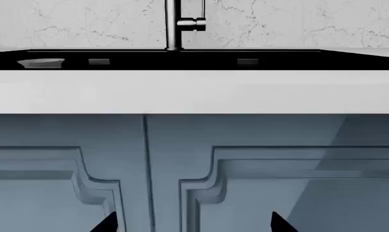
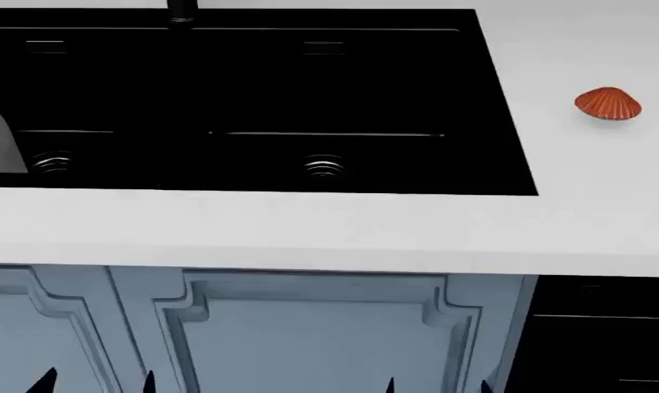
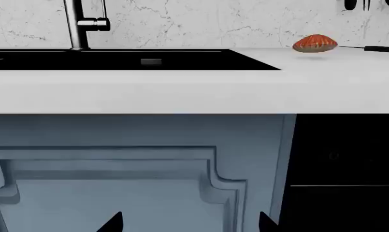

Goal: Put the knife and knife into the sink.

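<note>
Both arms low before the cabinet fronts; nothing taken up yet.

Left tool (image 1: 193,223) and right tool (image 3: 189,222) both spread, empty. Sink (image 2: 504,147) matte black, no knives in it. One knife (image 3: 380,49), slim and black, lies on the white worktop (image 2: 307,229) beyond the orange shell (image 2: 607,105); the second unseen. Likely light, rigid, slick: take the handle.
</note>
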### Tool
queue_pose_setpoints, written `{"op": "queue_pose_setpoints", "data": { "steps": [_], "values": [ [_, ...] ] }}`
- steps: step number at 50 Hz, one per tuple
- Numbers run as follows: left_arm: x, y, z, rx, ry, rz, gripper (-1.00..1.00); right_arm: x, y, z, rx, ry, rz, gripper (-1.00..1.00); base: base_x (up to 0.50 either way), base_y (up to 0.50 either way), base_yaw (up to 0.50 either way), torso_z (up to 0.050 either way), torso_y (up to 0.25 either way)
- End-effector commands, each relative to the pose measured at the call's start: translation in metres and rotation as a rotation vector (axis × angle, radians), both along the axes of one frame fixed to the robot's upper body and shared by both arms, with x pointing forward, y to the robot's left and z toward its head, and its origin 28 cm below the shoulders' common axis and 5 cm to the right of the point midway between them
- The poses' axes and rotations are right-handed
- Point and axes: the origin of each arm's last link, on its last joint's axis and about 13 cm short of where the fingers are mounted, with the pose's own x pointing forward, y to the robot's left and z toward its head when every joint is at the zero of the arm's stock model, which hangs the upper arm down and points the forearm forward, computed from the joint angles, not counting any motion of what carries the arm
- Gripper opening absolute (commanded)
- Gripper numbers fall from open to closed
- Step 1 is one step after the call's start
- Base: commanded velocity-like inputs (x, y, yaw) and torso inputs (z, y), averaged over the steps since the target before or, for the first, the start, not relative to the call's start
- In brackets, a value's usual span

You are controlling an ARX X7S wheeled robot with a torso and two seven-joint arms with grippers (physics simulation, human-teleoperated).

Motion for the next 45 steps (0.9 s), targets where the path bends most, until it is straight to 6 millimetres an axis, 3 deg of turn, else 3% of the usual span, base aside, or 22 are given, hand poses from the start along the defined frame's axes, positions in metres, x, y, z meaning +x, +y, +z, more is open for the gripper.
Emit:
{"op": "queue_pose_setpoints", "data": {
  "steps": [1,5,21,37,42,45],
  "values": [
    [0.000,0.000,-0.002,0.000,0.000,0.000,1.00,0.000,0.000,0.000,0.000,0.000,0.013,1.00,0.00,0.00,0.00,0.000,0.000],
    [-0.002,-0.001,-0.004,-0.006,0.022,0.009,1.00,-0.004,-0.002,-0.009,-0.004,0.007,-0.005,1.00,0.00,0.00,0.00,0.000,0.000],
    [-0.004,0.000,-0.005,-0.029,0.034,0.002,1.00,-0.005,0.000,-0.002,-0.004,0.004,0.003,1.00,0.00,0.00,0.00,0.000,0.000],
    [-0.005,0.000,-0.005,-0.041,0.039,-0.002,1.00,-0.006,0.001,-0.012,-0.003,0.005,0.008,1.00,0.00,0.00,0.00,0.000,0.000],
    [-0.005,-0.002,0.012,-0.038,0.034,0.034,1.00,0.000,-0.004,0.008,0.020,-0.036,0.005,1.00,0.00,0.00,0.00,0.000,0.000],
    [-0.003,-0.002,0.035,-0.021,0.020,0.036,1.00,0.005,-0.009,0.041,0.003,-0.115,0.009,1.00,0.00,0.00,0.00,0.000,0.000]
  ]
}}
